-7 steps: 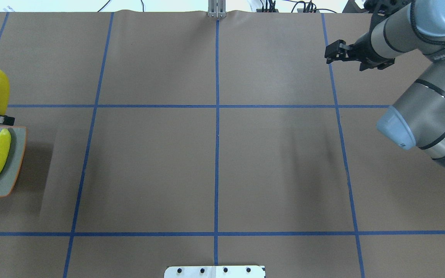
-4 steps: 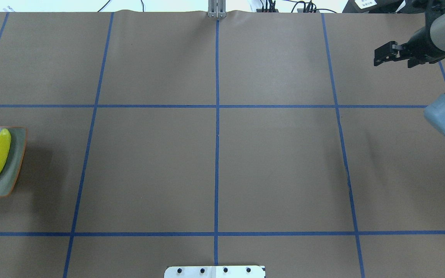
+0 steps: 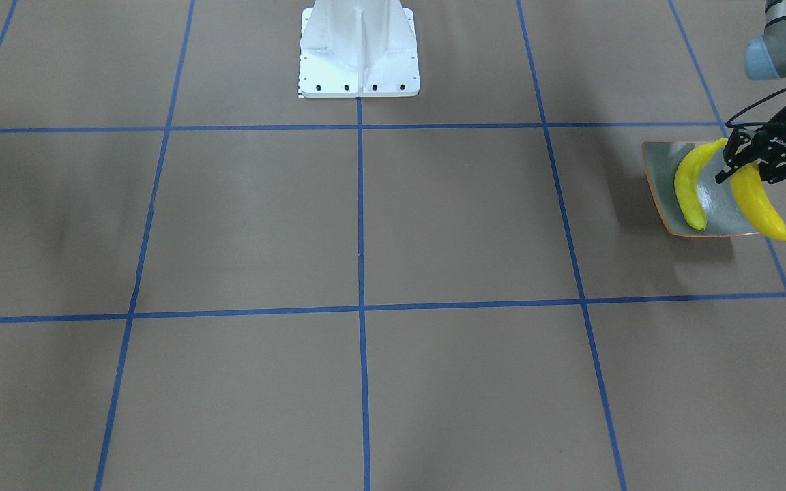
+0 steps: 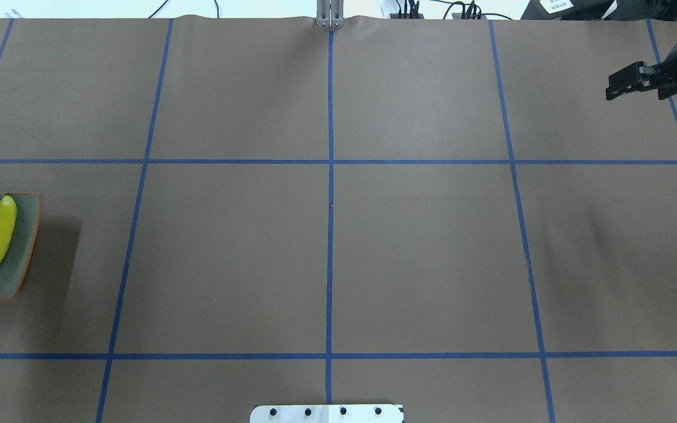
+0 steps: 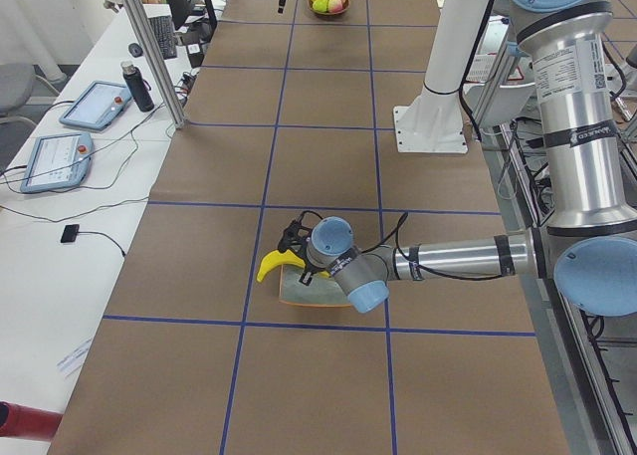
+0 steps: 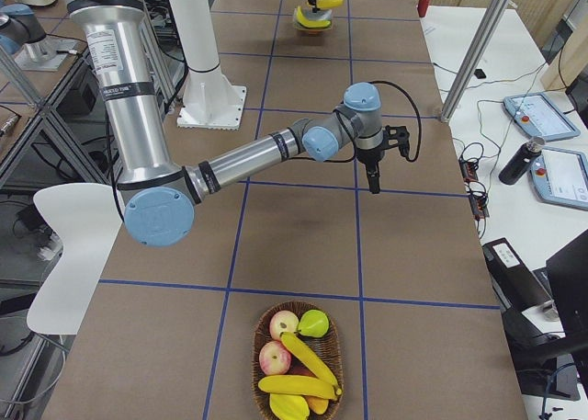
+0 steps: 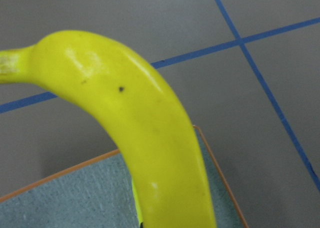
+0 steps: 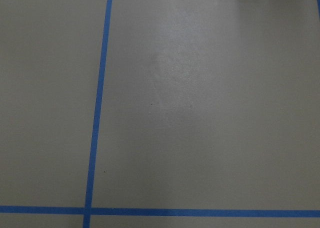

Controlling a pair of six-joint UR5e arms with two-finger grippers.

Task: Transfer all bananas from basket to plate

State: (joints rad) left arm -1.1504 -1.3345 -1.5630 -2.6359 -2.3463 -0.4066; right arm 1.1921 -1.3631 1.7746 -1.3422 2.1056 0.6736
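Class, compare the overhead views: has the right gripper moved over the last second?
Yes. The right gripper has moved toward the view's right, away from the blue tape line it hovered over before.

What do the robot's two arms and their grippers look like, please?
The left arm and right arm are silver-grey tubes with black bands, grey joints and pale blue joint caps, with dark printed lettering on the upper links. A thin black cable loops at each wrist. The left gripper and right gripper are black, angular and two-fingered.
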